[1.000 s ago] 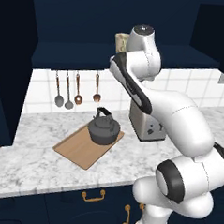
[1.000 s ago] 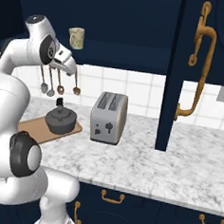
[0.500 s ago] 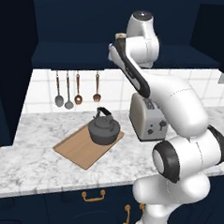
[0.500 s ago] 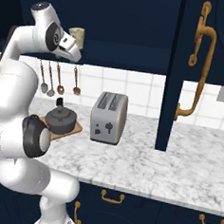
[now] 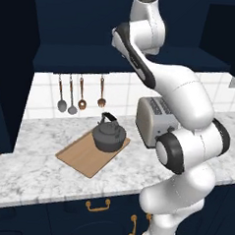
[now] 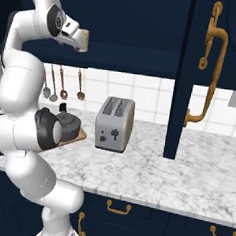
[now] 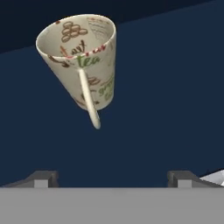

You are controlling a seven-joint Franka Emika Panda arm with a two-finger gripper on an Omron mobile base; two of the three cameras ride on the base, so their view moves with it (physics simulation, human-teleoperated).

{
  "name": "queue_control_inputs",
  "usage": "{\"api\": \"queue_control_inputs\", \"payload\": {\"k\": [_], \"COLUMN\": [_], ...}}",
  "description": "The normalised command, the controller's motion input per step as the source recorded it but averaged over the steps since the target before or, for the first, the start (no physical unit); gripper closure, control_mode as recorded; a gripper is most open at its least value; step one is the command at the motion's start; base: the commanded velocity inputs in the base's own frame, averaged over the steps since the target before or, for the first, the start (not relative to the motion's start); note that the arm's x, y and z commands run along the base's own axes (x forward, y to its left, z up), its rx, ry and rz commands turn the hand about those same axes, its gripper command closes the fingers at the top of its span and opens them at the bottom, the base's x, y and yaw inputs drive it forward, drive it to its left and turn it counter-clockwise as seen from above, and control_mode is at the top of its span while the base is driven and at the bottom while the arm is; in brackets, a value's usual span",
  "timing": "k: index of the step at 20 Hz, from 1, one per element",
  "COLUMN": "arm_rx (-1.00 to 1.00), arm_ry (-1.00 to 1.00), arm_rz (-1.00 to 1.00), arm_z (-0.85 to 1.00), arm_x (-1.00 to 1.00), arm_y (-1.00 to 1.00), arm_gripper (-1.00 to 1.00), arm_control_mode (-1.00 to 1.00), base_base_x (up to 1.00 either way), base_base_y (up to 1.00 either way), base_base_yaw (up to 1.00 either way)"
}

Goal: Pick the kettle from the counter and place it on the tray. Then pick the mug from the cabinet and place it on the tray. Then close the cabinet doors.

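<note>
From the camera behind me on the left, the squat dark grey kettle with its arched black handle [image 5: 108, 134] sits on the flat light-brown wooden tray [image 5: 85, 154], toward its far right corner, so that part of the job looks done and the near half of the board is bare for a second item. The tray lies on the long white-grey marbled stone counter [image 5: 47, 172], with the boxy silver toaster [image 5: 155, 121] just to its right and a row of hanging metal utensils [image 5: 72, 94] on the tiled wall behind. My arm is raised high toward the dark navy wall cabinet [image 5: 80, 36], because the cup lives up there, not on the worktop. From the right-hand camera, my claw [image 6: 82, 43] is up at the shelf edge, right by the small beige mug [image 6: 84, 40], and one tall navy cabinet door with a long brass handle [image 6: 201, 79] stands swung out over the counter, left open so I can reach in. Looking along my hand, the cream mug with printed lettering and a thin side handle [image 7: 83, 63] lies ahead against the dark cabinet interior, its handle turned toward me; my two dark fingertips [image 7: 41, 178] stand wide apart with nothing between them. I judge I am lining up to take the mug next.
</note>
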Motion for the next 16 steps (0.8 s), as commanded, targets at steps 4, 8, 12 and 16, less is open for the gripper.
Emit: {"api": "queue_control_inputs", "payload": {"k": [4, 8, 12, 16], "arm_rx": [0.00, 0.00, -0.01, 0.00], "arm_ry": [-0.11, -0.17, -0.26, -0.17], "arm_rz": [0.00, 0.00, 0.00, 0.00], "arm_z": [0.00, -0.03, -0.27, -0.14], "arm_x": [0.23, 0.11, 0.00, 0.00], "arm_y": [0.00, 0.00, 0.00, 0.00], "arm_gripper": [-1.00, -1.00, -1.00, -1.00], "arm_control_mode": [-1.00, -1.00, -1.00, -1.00], "base_base_x": [0.00, 0.00, 0.00, 0.00], "base_base_y": [0.00, 0.00, 0.00, 0.00], "base_base_yaw": [0.00, 0.00, 0.00, 0.00]}}
